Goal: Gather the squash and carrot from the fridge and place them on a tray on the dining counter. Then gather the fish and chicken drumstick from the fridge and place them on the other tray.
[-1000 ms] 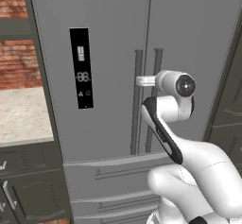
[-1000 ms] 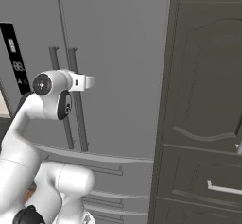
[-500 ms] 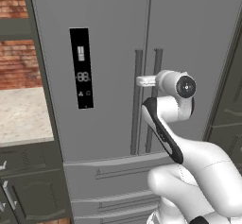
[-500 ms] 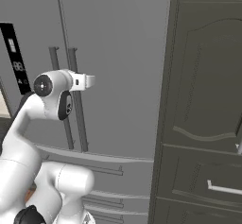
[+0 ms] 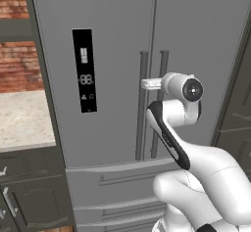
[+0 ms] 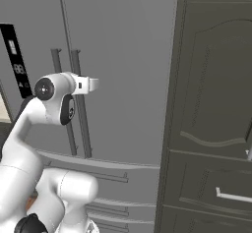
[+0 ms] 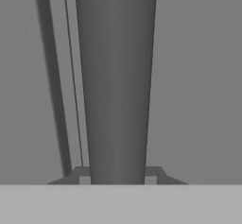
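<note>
Now that my fingers (image 7: 116, 176) have just clamped on the right fridge door handle (image 7: 116, 76), I can pull the door open

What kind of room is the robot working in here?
Most likely a home kitchen. A tall grey French-door fridge with a dark display panel stands ahead, dark wood cabinets rise beside it, and a pale counter sits under a brick wall.
</note>
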You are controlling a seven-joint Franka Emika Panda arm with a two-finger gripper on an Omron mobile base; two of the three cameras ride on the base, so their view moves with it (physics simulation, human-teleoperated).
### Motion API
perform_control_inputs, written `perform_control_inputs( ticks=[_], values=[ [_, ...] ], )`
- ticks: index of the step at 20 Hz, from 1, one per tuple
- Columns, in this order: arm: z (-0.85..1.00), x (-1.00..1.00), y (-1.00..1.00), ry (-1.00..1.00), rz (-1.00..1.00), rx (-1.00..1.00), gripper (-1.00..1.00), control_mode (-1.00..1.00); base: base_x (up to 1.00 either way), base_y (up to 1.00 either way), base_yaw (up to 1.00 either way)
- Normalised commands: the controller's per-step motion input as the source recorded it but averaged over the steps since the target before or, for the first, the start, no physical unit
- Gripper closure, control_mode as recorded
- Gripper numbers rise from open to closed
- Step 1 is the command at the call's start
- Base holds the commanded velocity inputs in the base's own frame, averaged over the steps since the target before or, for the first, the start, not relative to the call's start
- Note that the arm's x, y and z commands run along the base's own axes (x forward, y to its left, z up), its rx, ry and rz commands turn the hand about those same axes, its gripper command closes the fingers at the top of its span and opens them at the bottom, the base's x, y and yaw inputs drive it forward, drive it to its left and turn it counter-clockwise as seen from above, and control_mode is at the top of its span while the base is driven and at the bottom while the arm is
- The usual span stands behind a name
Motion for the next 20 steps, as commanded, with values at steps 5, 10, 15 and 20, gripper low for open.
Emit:
perform_control_inputs(
  ticks=[5,10,15,20],
  values=[
    [0.0,0.0,0.0,0.0,0.0,0.0,1.0,-1.0,0.0,0.0,0.0],
    [0.0,0.0,0.0,0.0,0.0,0.0,1.0,-1.0,0.0,0.0,0.0],
    [0.0,0.0,0.0,0.0,0.0,0.0,1.0,-1.0,0.0,0.0,0.0],
    [0.0,0.0,0.0,0.0,0.0,0.0,1.0,-1.0,0.0,0.0,0.0]
  ],
)
